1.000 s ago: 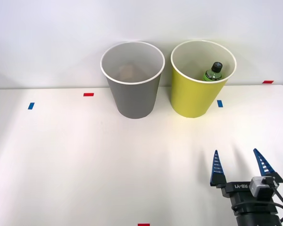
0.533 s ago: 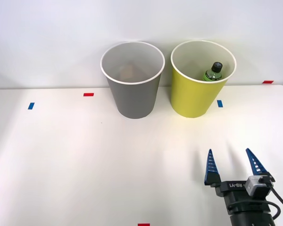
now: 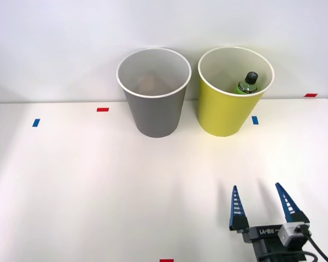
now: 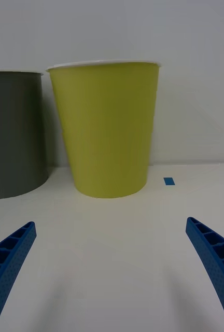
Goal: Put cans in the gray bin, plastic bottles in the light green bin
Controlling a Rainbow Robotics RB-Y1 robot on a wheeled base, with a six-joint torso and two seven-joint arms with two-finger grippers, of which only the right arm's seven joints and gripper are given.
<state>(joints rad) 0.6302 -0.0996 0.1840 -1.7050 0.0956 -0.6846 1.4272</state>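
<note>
The right tool sits low in the front view, at about 5 o'clock from the picture's middle, its black wrist body running off the bottom edge. Its two blue ribbed fingers point up toward 12 o'clock, spread wide apart with nothing between them; the left one stands nearly straight up and the right one leans toward 11 o'clock. A grey block with a cable sits on the wrist at its 3 o'clock side. In the wrist view both fingers show at the two lower corners, open and empty.
</note>
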